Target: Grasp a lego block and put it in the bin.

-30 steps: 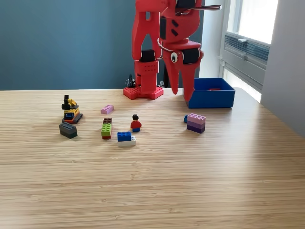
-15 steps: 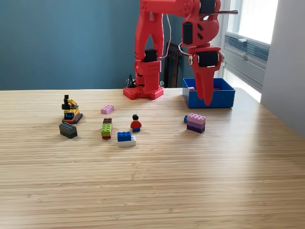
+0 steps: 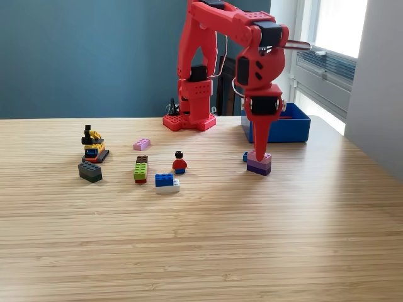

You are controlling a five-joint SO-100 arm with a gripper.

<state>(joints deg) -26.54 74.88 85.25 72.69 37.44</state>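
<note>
Jaws [image 3: 261,155], tapering red plastic, at studded purple block stack [image 3: 259,163]

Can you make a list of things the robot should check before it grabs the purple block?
1. Gripper right at the purple block: ok, its tip meets the block's top.
2. Fingers around the block: cannot tell, they look like one point from here.
3. Gripper wide enough open: cannot tell.
4. Small blue piece clear of the grab: not ok, it sits tight against the block.
5. Bin near and open-topped: ok, just behind the block.
6. Little figure out of the way: ok, well off to the exterior view's left.
</note>
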